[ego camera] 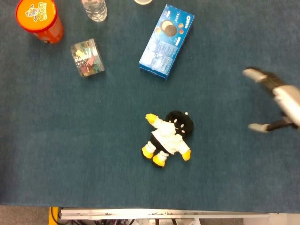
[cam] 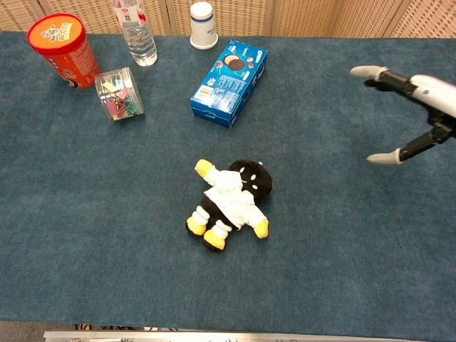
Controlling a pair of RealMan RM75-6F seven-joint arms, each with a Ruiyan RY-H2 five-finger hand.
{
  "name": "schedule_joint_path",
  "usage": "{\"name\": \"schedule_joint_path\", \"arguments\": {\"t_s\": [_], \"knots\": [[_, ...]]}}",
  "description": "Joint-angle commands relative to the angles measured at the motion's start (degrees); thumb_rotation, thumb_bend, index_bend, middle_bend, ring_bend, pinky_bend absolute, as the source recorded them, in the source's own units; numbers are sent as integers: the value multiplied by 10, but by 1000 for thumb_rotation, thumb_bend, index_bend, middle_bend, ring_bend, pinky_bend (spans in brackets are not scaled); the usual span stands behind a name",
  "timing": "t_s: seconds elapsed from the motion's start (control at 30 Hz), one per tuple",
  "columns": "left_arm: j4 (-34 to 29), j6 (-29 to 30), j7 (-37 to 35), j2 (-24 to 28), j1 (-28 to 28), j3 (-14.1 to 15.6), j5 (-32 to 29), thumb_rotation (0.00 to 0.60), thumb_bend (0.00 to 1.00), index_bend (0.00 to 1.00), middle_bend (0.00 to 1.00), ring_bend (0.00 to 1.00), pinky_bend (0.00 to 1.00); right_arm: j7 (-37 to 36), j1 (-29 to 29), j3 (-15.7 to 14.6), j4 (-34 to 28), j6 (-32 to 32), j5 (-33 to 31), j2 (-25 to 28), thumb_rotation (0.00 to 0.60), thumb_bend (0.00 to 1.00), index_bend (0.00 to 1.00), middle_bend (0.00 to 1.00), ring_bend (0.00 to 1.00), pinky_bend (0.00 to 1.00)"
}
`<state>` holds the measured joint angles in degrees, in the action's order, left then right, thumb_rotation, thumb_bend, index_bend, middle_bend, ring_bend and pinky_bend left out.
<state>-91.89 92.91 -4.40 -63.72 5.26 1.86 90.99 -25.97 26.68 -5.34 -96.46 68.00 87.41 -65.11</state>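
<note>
Right hand apart over the blue worktop (cam: 85,235), plush toy lying free.

The right hand (cam: 417,114), at the right edge of the frame, has its fingers spread and holds nothing; the plush toy (cam: 229,196) lies at centre frame, well apart from it.

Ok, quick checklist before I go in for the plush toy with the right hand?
1. Right hand empty, fingers spread: ok.
2. Plush toy lying free on the cloth, nothing touching it: ok.
3. Space between hand and toy bare: ok.
4. Cookie box apart from the toy: ok.
5. Hand fully in frame: not ok, cut off at the right edge in both views.
6. Left hand position: cannot tell, neither view shows it.
</note>
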Motion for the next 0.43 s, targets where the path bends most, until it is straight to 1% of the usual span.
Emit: {"name": "schedule_joint_path", "arguments": {"t_s": [0.03, 0.23, 0.43], "knots": [[-1, -2, 3, -1, -2, 0, 2, 600, 330, 128, 127, 130, 92, 51, -57, -4, -2, 70, -13, 36, 600, 0, 0, 0, 0, 0], [-6, 2, 5, -2, -5, 0, 11, 600, 330, 128, 127, 130, 92, 103, -112, -9, 10, 141, 5, 54, 600, 0, 0, 0, 0, 0], [-8, 5, 5, -3, -6, 0, 15, 600, 331, 128, 127, 129, 92, 112, -155, -17, 24, 181, 23, 54, 600, 0, 0, 0, 0, 0]]}}
